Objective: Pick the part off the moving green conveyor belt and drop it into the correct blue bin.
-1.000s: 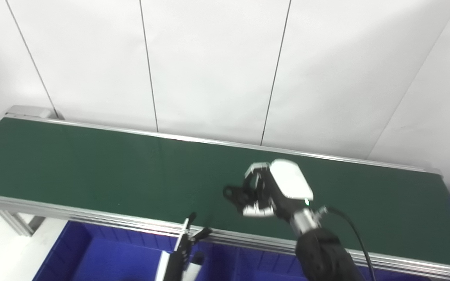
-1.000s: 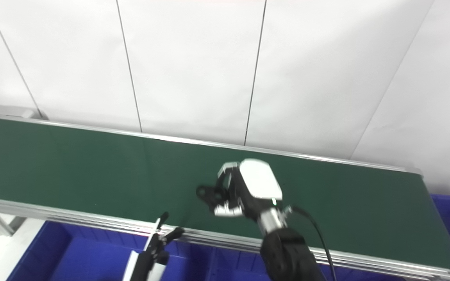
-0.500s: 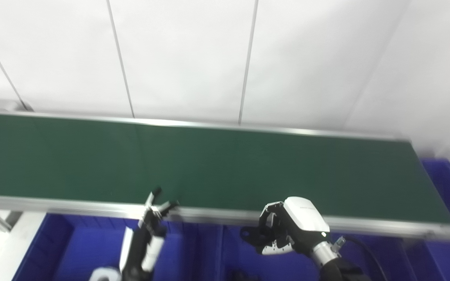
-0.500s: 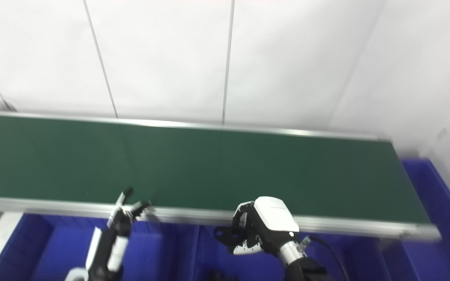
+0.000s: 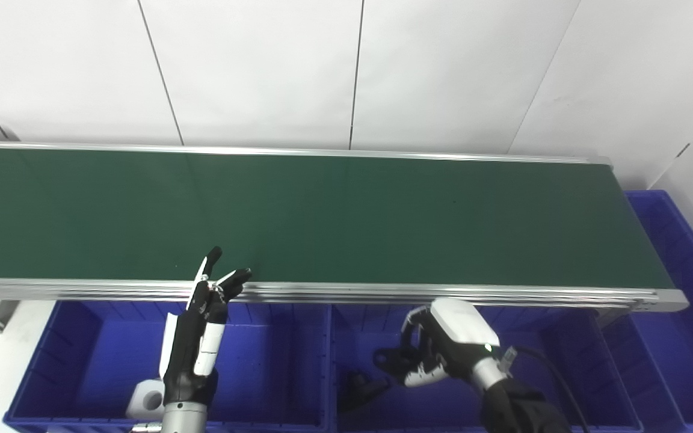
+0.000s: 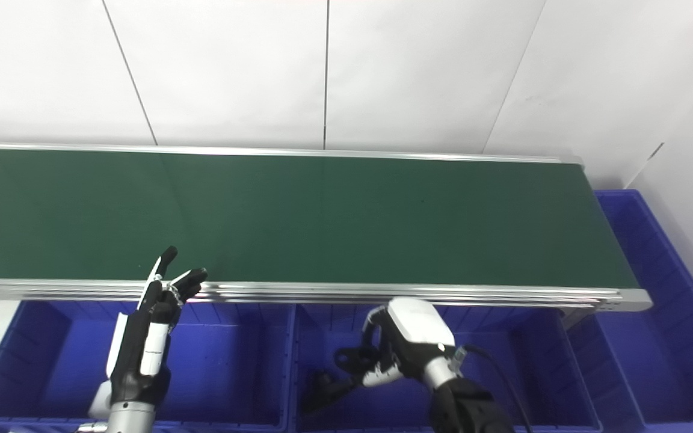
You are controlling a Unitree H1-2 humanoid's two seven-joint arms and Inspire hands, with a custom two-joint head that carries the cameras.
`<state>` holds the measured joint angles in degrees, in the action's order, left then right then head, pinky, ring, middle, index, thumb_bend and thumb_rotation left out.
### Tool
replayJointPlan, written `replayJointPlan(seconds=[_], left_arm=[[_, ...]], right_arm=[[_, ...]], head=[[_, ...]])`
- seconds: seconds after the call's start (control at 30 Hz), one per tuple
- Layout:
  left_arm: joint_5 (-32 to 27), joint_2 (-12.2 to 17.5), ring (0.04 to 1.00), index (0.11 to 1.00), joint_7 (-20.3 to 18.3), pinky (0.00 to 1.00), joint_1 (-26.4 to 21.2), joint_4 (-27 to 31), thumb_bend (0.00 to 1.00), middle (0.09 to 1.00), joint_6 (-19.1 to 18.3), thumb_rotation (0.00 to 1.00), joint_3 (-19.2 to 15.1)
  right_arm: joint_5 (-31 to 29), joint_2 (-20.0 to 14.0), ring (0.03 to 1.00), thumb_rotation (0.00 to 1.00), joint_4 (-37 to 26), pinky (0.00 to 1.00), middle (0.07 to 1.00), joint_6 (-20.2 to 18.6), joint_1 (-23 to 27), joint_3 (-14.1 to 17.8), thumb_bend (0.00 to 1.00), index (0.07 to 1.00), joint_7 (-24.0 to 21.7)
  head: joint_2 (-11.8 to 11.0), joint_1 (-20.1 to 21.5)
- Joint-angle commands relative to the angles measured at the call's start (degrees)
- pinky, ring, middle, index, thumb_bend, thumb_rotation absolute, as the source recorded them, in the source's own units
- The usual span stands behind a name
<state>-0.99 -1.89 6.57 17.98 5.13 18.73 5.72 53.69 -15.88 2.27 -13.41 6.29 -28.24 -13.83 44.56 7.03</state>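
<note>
Black, ring-ended part [image 5: 390, 359] sits clamped in right hand [image 5: 443, 349] fingers above blue bin [image 5: 554, 361]; left hand [image 5: 199, 331] fingers apart.

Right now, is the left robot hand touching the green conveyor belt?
Cannot tell. In both eye views the left robot hand has fingertips overlapping the belt's near rail; no gap or contact shows.

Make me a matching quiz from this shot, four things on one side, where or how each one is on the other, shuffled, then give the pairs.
Things
1. left hand
2. right hand
3. white part
4. conveyor belt

States
A. lying in the left blue bin
B. bare green surface, nothing on it
C. open, fingers up by the belt's near rail
D. over the middle blue bin, holding a black part

Pairs: 1-C, 2-D, 3-A, 4-B
</note>
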Motion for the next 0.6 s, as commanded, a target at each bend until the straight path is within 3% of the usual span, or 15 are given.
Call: replayJointPlan(seconds=[0.0, 0.07, 0.1, 0.13, 0.27, 0.5, 0.57], left_arm=[[-0.8, -0.5, 0.810, 0.954, -1.1, 0.84, -0.4, 1.5, 0.61, 0.755, 0.7, 0.89, -0.2], [-0.4, -0.6, 0.811, 0.953, -1.2, 0.84, -0.4, 1.4, 0.61, 0.754, 0.7, 0.90, -0.3], [-0.2, -0.7, 0.809, 0.952, -1.2, 0.84, -0.4, 1.3, 0.61, 0.752, 0.8, 0.90, -0.3], [-0.2, -0.7, 0.806, 0.951, -1.3, 0.83, -0.5, 1.2, 0.61, 0.750, 1.0, 0.90, -0.4], [0.1, -1.3, 0.797, 0.946, -1.4, 0.81, -0.4, 1.3, 0.60, 0.742, 0.9, 0.89, -0.8], [0.6, -1.8, 0.794, 0.946, -1.6, 0.82, -0.8, 0.6, 0.60, 0.734, 1.3, 0.90, -1.0], [0.5, -2.0, 0.792, 0.942, -1.6, 0.82, -0.9, 0.6, 0.62, 0.731, 1.1, 0.89, -1.0]], right_arm=[[2.1, 0.3, 0.374, 0.16, -1.2, 0.28, 0.476, -0.5, 1.5, 0.7, 0.51, 0.494, 3.1], [2.6, 0.7, 0.413, 0.16, -1.2, 0.31, 0.516, -1.1, 1.4, 1.2, 0.51, 0.495, 3.6], [2.6, 0.8, 0.456, 0.29, -1.2, 0.34, 0.566, -1.2, 1.4, 1.5, 0.70, 0.607, 3.7], [2.8, 0.9, 0.489, 0.35, -1.4, 0.35, 0.604, -1.5, 1.4, 1.6, 0.80, 0.669, 3.3], [3.6, 1.0, 0.665, 0.55, -2.3, 0.44, 0.782, -3.2, 1.4, 1.8, 0.99, 0.789, 0.9], [1.3, 1.3, 0.752, 0.66, -5.3, 0.53, 0.865, -6.1, 1.2, 3.5, 1.00, 0.853, -4.5], [1.0, 1.2, 0.733, 0.69, -6.1, 0.48, 0.864, -5.9, 1.1, 3.9, 1.00, 0.863, -4.8]], head=[[0.1, 0.0], [-0.2, -0.2], [-0.2, -0.2], [-0.2, -0.2], [-0.5, -0.4], [-0.8, -0.1], [-0.9, 0.1]])
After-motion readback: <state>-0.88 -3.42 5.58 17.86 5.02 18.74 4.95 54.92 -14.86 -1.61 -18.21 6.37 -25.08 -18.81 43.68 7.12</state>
